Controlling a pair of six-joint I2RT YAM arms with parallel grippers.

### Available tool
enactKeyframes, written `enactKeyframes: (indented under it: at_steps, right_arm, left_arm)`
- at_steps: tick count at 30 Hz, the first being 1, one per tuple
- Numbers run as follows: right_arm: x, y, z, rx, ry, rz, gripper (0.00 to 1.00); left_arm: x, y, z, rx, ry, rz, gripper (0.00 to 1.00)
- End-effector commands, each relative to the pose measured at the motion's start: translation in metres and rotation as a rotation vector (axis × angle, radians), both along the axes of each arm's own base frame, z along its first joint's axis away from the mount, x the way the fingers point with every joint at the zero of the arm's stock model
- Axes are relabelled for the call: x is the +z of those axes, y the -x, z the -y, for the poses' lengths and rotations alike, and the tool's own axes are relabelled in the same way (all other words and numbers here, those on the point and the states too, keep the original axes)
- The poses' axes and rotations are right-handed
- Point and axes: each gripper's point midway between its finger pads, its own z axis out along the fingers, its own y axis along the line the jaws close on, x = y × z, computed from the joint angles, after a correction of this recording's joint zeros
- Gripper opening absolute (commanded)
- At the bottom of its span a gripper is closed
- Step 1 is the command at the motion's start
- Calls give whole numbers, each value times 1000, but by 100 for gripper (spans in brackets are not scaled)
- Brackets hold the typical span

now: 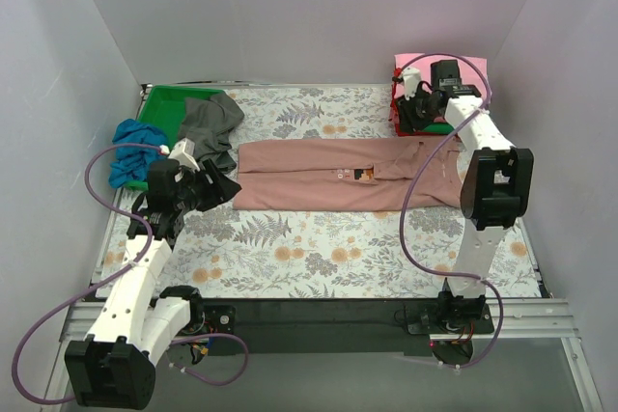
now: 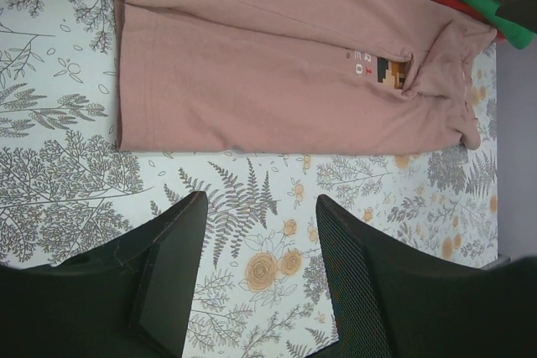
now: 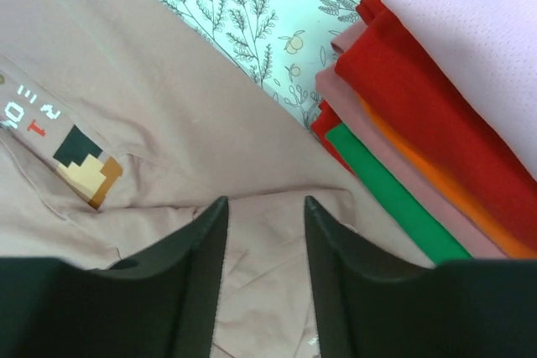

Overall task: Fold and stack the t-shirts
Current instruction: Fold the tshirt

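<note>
A dusty-pink t-shirt (image 1: 338, 173) with a small pixel graphic (image 1: 362, 174) lies folded into a long band across the middle of the table. My left gripper (image 1: 230, 187) is open and empty, hovering over the floral cloth just off the shirt's left end; in the left wrist view (image 2: 262, 199) the shirt (image 2: 277, 81) lies beyond the fingertips. My right gripper (image 1: 417, 115) is open above the shirt's right end, next to a stack of folded shirts (image 1: 430, 84). In the right wrist view (image 3: 265, 200) a folded flap of the shirt (image 3: 168, 106) shows between the jaws.
A green tray (image 1: 169, 103) stands at the back left, with a grey shirt (image 1: 208, 123) draped over it and a blue shirt (image 1: 130, 147) at its left edge. The stack (image 3: 419, 81) shows red, pink, orange and green layers. White walls enclose the table.
</note>
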Motion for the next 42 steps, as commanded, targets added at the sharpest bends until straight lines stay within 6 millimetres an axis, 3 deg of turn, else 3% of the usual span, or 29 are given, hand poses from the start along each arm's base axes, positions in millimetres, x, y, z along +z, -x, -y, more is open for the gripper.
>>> enactKeyframes:
  at_steps: [1, 3, 5, 6, 7, 9, 11, 14, 18, 30, 33, 37, 42]
  right_arm:
    - [43, -2, 15, -12, 55, 110, 50]
    - [49, 20, 34, -30, 56, 100, 54]
    - [41, 47, 55, -40, 27, 42, 55]
    - [46, 61, 82, -86, 11, 42, 55]
    - [22, 88, 87, -81, -20, -45, 55]
    - [7, 117, 114, -76, -1, -77, 56]
    - [-22, 152, 120, -71, -9, -191, 56]
    - [-40, 176, 132, -78, -4, -253, 56]
    - [-55, 180, 137, -103, -25, -315, 56]
    - [-82, 167, 140, -124, -65, -399, 52]
    - [-83, 163, 142, -124, -62, -398, 44]
    - [-77, 159, 148, -125, -34, -380, 14]
    - [-58, 146, 161, -132, 32, -317, 1]
  left_arm:
    - [8, 2, -1, -11, -8, 46, 54]
    - [11, 5, 2, -24, 4, 62, 54]
    - [12, 7, 5, -39, 19, 73, 55]
    - [10, 10, 9, -63, 35, 76, 55]
    - [12, 11, 11, -75, 43, 86, 56]
    - [13, 12, 16, -104, 63, 96, 56]
    - [10, 16, 23, -143, 88, 86, 56]
    - [0, 16, 28, -158, 109, 48, 57]
    - [-8, 17, 34, -187, 120, 12, 57]
    - [-12, 19, 39, -206, 120, 1, 57]
    - [-13, 19, 39, -207, 121, -5, 57]
    - [-14, 19, 39, -209, 122, -10, 57]
    - [-17, 20, 40, -213, 123, -22, 57]
